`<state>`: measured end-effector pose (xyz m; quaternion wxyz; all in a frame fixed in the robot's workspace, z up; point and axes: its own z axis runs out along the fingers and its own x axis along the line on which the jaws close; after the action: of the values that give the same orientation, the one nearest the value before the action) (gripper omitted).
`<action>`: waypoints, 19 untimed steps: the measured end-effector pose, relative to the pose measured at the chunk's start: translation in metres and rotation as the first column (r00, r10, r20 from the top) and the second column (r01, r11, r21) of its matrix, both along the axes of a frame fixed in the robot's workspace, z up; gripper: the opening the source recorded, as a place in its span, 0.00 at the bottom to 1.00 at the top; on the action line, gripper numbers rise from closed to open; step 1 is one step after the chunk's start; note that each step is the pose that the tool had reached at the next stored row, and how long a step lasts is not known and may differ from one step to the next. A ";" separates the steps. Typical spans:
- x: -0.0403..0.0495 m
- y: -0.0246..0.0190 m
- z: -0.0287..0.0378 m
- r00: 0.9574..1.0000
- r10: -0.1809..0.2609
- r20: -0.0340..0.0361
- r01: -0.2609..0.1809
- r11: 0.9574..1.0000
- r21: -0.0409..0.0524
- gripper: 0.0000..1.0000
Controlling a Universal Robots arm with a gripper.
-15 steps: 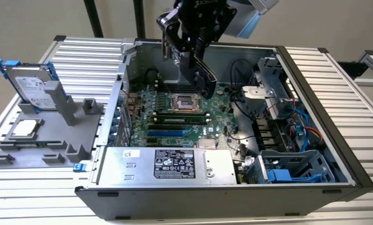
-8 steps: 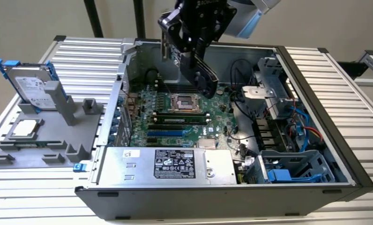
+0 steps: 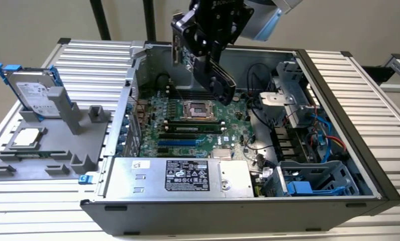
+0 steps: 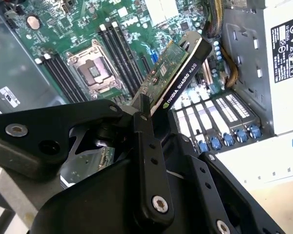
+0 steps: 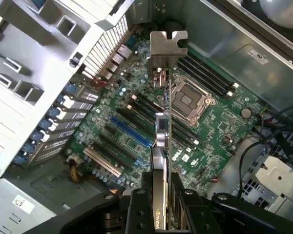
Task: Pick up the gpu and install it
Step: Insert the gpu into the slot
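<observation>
With the gripper (image 3: pixel 210 59) clamped on the gpu (image 3: pixel 220 83), hung tilted in open air over the motherboard (image 3: pixel 186 128) of the open case (image 3: pixel 334 100), touching nothing below. Carried the silver bracket (image 5: pixel 167 48) at the end farthest from the fingers (image 5: pixel 136 209). Under the card's lower edge, left the blue slot (image 5: pixel 129 130) and CPU socket (image 3: pixel 198 109) bare. Stood well apart from the hard drive (image 3: pixel 35 95) on the grey rack (image 3: pixel 53 160), at the exterior view's left.

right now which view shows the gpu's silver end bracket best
The first wrist view: the gpu's end bracket stands clear against the motherboard. The second wrist view shows the card's green board and black shroud; the exterior view shows it as a dark slab held over the open case.
</observation>
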<state>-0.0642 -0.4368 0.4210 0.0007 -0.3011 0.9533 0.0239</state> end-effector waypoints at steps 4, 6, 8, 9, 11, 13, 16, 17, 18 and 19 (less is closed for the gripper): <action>0.0008 0.0000 0.0000 1.000 0.019 0.000 -0.019 1.000 0.000 0.00; 0.0012 0.0000 0.0000 1.000 0.029 0.000 -0.029 1.000 0.000 0.00; 0.0016 0.0000 0.0000 0.999 0.039 0.000 -0.039 0.999 0.000 0.00; 0.0017 0.0000 0.0000 0.999 0.044 0.000 -0.044 0.999 0.000 0.00; 0.0018 0.0000 0.0000 0.998 0.056 0.000 -0.056 0.998 0.000 0.00; 0.0020 0.0000 0.0000 0.997 0.071 0.000 -0.071 0.997 0.000 0.00; 0.0021 0.0000 0.0000 0.996 0.093 0.000 -0.093 0.996 0.000 0.00; 0.0022 0.0000 0.0000 0.995 0.101 0.000 -0.101 0.995 0.000 0.00; 0.0022 0.0000 0.0000 0.994 0.108 0.000 -0.108 0.994 0.000 0.00; 0.0023 0.0000 0.0000 0.993 0.115 0.000 -0.115 0.993 0.000 0.00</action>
<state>-0.0620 -0.4369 0.4210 -0.0007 -0.3556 0.9343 0.0239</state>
